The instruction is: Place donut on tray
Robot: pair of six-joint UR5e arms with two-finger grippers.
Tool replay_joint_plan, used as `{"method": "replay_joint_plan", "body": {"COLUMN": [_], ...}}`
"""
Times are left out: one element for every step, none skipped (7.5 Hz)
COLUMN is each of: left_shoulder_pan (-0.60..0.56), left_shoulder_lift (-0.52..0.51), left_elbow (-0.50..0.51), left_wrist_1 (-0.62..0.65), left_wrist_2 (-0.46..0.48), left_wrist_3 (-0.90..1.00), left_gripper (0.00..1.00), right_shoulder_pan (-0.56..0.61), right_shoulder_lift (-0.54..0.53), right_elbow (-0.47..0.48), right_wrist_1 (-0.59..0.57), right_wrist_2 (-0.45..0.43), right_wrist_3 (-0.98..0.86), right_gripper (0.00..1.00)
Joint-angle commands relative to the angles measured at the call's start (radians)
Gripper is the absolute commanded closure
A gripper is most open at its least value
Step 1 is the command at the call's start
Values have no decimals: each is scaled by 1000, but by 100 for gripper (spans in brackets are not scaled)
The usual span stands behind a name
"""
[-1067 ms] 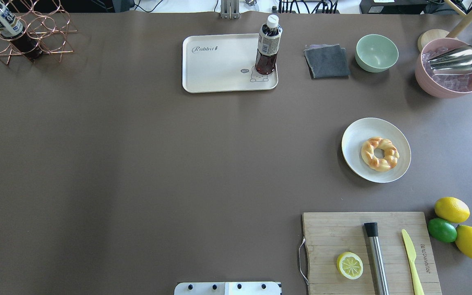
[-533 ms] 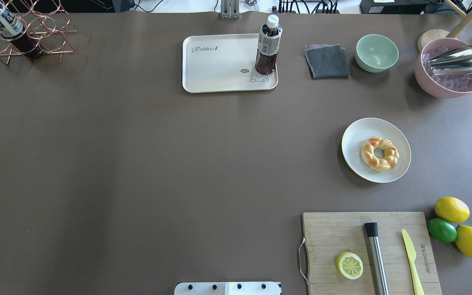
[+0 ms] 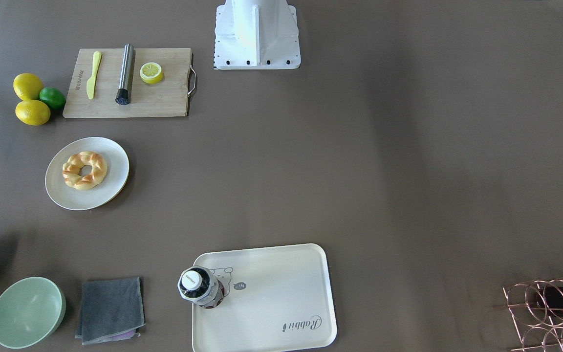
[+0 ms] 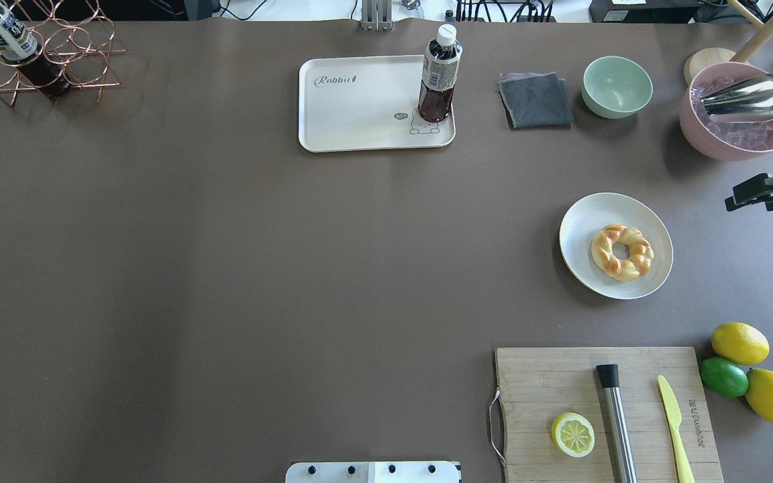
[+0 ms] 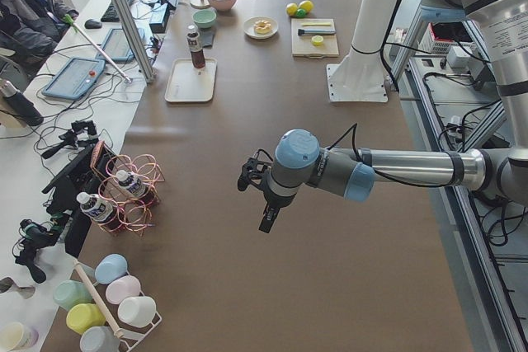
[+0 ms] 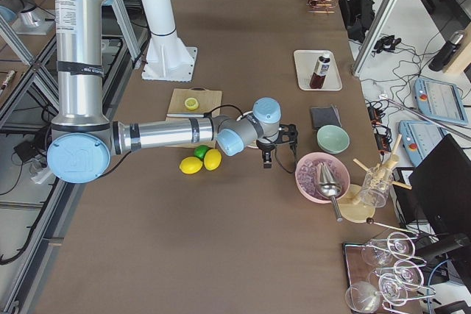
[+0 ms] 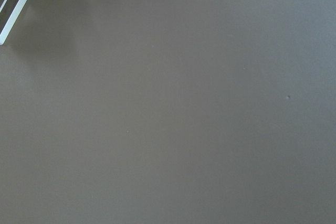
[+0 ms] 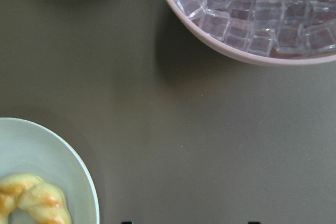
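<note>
Donut point(image 4: 622, 252) sits on round plate point(image 4: 581, 228), well apart from tray point(image 4: 359, 100). Right gripper point(image 4: 735, 200) near plate — jaws apart; left gripper point(image 5: 260, 204) jaws, wide open. Risk: bottle point(image 4: 437, 80) crowds tray corner — a careless set-down could topple it.

Lighting: bright, even, from overhead. Shadows: soft, beside plate point(image 4: 581, 228) and under bowl point(image 8: 231, 51). Focus: sharp. Glare: faint paler band across desk point(image 4: 192, 235).
</note>
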Motion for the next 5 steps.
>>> {"method": "replay_joint_plan", "body": {"left_shoulder_pan": [-1,-3,-6,-6,-6], "left_shoulder_lift": [-2,-2,-2,-2,0], "left_elbow": [3,-3,-2,0,-2], "left_wrist_1": [0,0,0,0,0], "left_wrist_2": [0,0,0,-2,-2], "left_wrist_3": [0,0,0,0,0], "left_gripper": [3,3,3,3,3], "right_shoulder_pan": [-112,-149,-181,-202,-210], "right_shoulder_lift": [14,15,19,39,57], "right_elbow": [-24,-36,-40,-59,-81], "right_wrist_1": [101,133,149,150,150], "right_wrist_2": [-46,-52,-54,-55,-58], "right_wrist_3": [166,189,200,206,206], "right_gripper": [26,26,26,26,26]}}
